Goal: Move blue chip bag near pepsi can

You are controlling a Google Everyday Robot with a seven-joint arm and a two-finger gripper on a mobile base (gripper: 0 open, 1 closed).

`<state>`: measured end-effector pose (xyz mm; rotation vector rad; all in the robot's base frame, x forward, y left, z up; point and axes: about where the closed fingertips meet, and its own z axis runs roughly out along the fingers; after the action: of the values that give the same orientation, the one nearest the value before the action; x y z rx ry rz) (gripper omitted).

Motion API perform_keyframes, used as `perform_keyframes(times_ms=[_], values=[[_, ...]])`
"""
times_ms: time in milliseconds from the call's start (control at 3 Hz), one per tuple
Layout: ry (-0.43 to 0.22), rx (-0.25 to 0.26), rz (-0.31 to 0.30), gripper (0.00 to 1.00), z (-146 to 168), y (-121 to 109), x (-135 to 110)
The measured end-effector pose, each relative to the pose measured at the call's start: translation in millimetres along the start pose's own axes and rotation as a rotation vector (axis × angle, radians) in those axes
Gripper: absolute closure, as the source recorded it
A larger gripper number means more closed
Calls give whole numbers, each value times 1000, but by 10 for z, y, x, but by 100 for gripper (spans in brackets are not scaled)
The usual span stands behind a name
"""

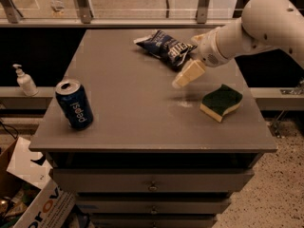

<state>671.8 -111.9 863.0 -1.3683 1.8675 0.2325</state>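
The blue chip bag (165,47), crumpled dark-blue foil with white print, lies at the back middle of the grey table (128,103). The pepsi can (74,103) stands upright at the table's front left, lettering down its side. My gripper (187,74), with cream-coloured fingers, hangs just right of and in front of the bag, above the table and apart from the bag. It holds nothing that I can see. The white arm reaches in from the upper right.
A green-and-yellow sponge (221,101) lies on the table's right side, in front of the gripper. A white pump bottle (24,80) stands on a ledge left of the table. A cardboard box (28,194) sits on the floor at lower left. Drawers are below the tabletop.
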Motion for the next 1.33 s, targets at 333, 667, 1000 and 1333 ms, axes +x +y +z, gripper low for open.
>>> perform_keyframes(times_ms=[333, 667, 1000, 1333], values=[[-24, 19, 22, 0, 357, -320, -74], [-40, 38, 61, 0, 640, -624, -127], [-49, 50, 95, 0, 838, -838, -125], [-57, 54, 110, 19, 933, -952, -113]])
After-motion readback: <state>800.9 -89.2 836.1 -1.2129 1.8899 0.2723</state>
